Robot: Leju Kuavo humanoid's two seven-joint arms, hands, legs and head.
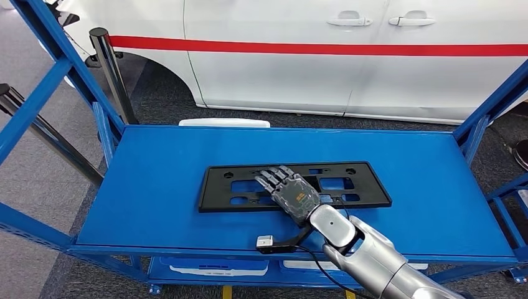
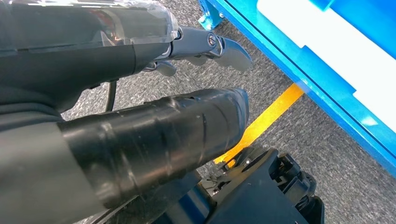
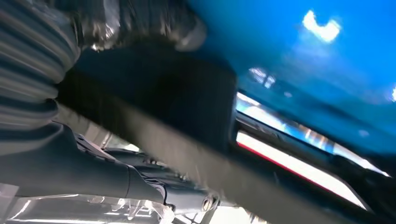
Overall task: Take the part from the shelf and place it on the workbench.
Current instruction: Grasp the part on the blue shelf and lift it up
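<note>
The flat black plastic plate frame (image 1: 292,185) lies mid-shelf on the blue metal shelf (image 1: 155,187). My right hand (image 1: 291,194) rests on it; whether its fingers (image 1: 272,178) grip, I cannot tell. My left hand (image 2: 116,116) holds nothing, fingers apart.

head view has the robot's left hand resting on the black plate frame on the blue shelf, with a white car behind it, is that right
Not quite: it is the right hand, not the left, resting on the black plate frame. The head view shows the silver arm coming in from the lower right. The left hand hangs low beside the shelf over the grey floor. The rest holds: the frame lies on the blue shelf, with the white car behind it.
</note>
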